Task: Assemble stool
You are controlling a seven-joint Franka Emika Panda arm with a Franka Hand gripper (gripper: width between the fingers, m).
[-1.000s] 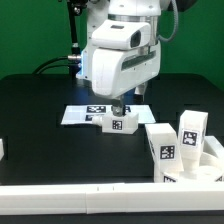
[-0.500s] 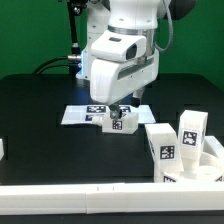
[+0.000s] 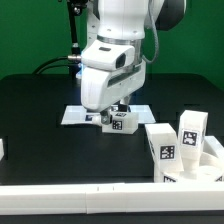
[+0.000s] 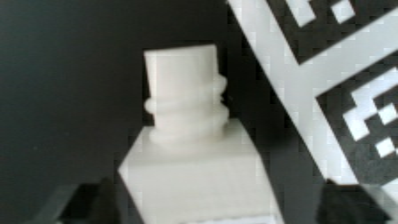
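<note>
**Jaws set over one stool leg at the marker board – pick-up step**

- Step in hand, as I read it: picking up a single leg. Joining has begun, and two legs already stand fixed in the round seat.
- The arm (image 3: 115, 60) is bent low over the middle of the black bench (image 3: 40, 120). Its hand is right above one leg (image 3: 122, 121).
- That leg lies on its side at the edge of the marker board (image 3: 78, 114), tag facing the exterior camera. Whether it rests on the board or just beside it, I cannot tell.
- The other legs stand grouped on the exterior view's right, near the front border rail (image 3: 90, 192) and well apart from the arm. One (image 3: 164, 148) is in front, and another (image 3: 190, 130) is behind it.
- The ring-shaped seat is at the exterior view's far right, partly hidden by the standing legs.
- Jaws: spread, one on either side of the leg, with a dark gap showing along its flanks. They are pinching nothing yet.

**Next move calls for**
- Pressing the jaws squarely onto the leg's flat sides.
- Lifting clear without dragging on the board.
- Keeping track of which way the peg end points.

**What each view gives**
- The exterior view shows the layout: the arm's lean, the standing legs and the rail. The jaws show below the hand's white casing.
- The wrist view fills that in. It looks straight along the leg (image 4: 178, 150) and shows its round stepped peg (image 4: 183, 85) pointing away.
- It also shows the board's (image 4: 329, 90) bold tag print close alongside, and the dark fingertips low at either corner.
- The wrist view shows nothing of the other parts.
</note>
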